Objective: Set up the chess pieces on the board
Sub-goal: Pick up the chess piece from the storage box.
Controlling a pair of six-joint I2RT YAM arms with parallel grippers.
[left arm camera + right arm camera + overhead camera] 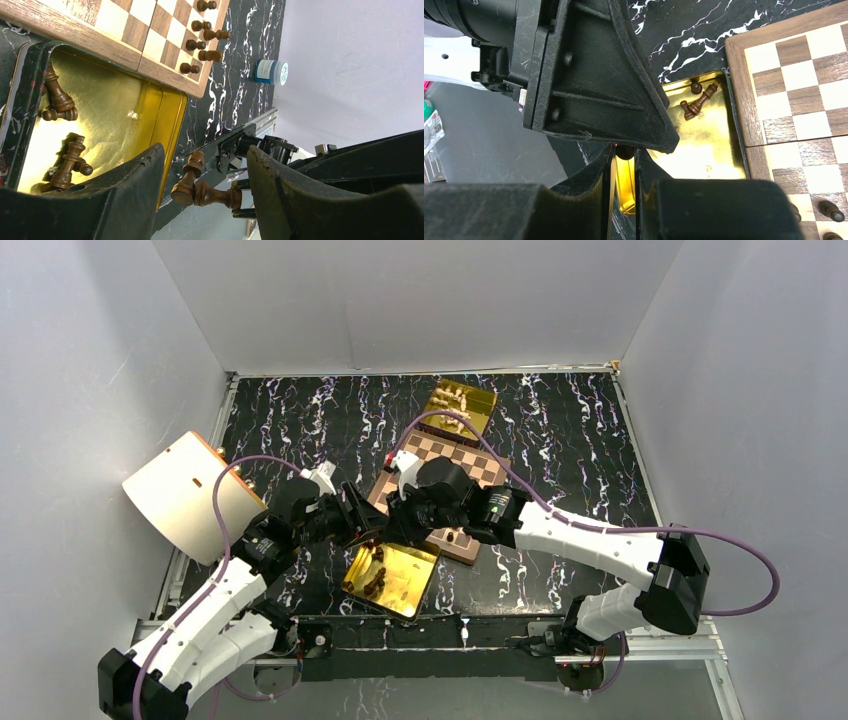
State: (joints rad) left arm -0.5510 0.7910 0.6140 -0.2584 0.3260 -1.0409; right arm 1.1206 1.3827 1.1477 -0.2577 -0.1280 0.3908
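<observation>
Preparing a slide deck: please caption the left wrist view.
Two dark chess pieces between the open fingers of the left end effector, with a gold tray of more pieces and the chessboard behind.

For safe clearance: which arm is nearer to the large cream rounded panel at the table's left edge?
Left. The left arm runs beside the cream panel; the right arm comes from the opposite side, far from it.
</observation>
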